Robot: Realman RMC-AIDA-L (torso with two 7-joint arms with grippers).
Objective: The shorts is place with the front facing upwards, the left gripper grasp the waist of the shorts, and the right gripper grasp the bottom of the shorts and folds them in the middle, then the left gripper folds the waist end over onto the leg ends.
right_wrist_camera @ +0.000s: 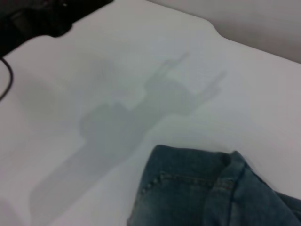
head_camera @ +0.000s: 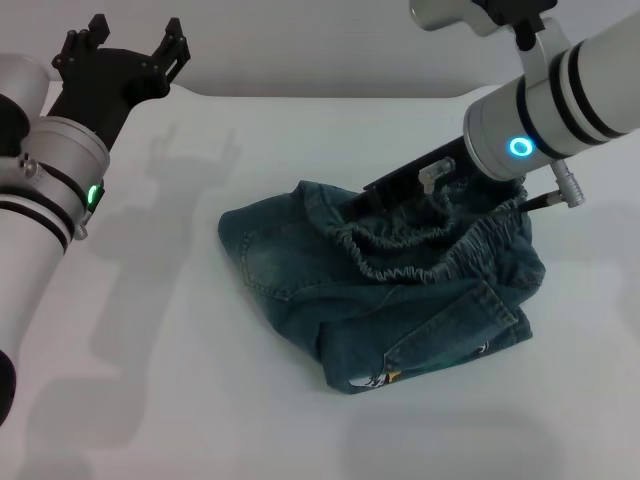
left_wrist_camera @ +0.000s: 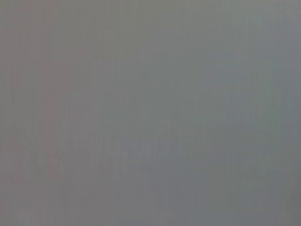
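The shorts lie bunched; right gripper sits at the waist, jaws hidden; left gripper hovers open, yet to grasp.

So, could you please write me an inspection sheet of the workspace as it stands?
Surface: white table, bare around the garment.
Job's things: shorts bunched in a heap, right of centre; waist puckered on top; printed leg hem at the near edge.
Clutter: nothing seen.
Grippers: left gripper raised at far left, fingers spread, holding nothing; right gripper low at the heap's far side, fingertips hidden.
Cables: thin black cable beside the right wrist.
Surroundings: plain grey wall; left wrist view shows only grey.
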